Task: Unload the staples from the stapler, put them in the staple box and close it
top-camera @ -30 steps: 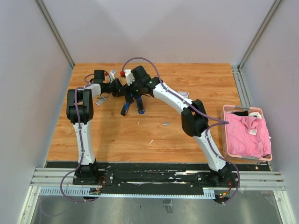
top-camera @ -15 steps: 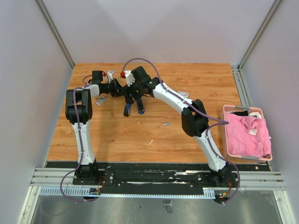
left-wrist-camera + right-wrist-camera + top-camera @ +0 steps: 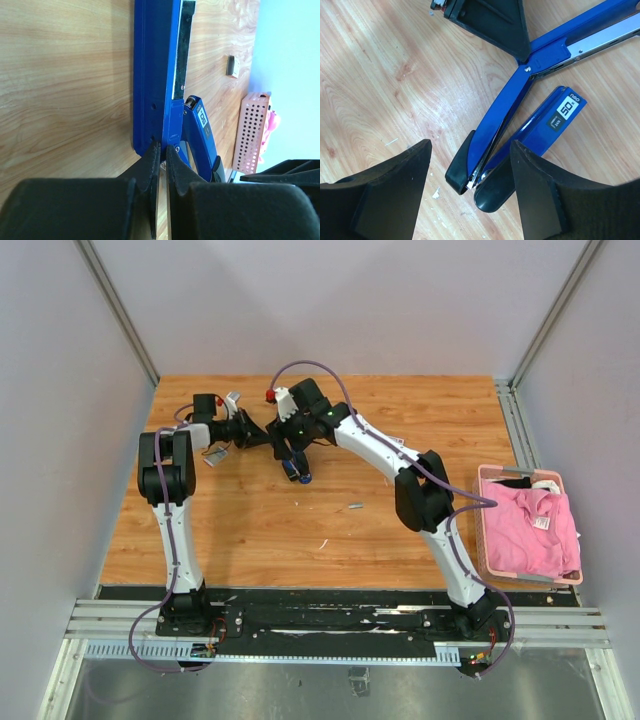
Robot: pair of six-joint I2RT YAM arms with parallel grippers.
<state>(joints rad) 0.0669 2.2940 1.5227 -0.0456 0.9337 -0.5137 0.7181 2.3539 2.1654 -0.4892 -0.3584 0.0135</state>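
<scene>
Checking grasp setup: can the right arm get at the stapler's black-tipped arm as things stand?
Probably yes. The right end effector is open over the stapler, whose black-tipped arm lies in its gap, uncovered. The left end effector pinches the hinge end, clear of that spot.

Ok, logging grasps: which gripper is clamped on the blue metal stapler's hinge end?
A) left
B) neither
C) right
A: the left wrist view shows the left gripper closed on the blue metal stapler at its hinge end, while the right gripper hangs open above it.
</scene>
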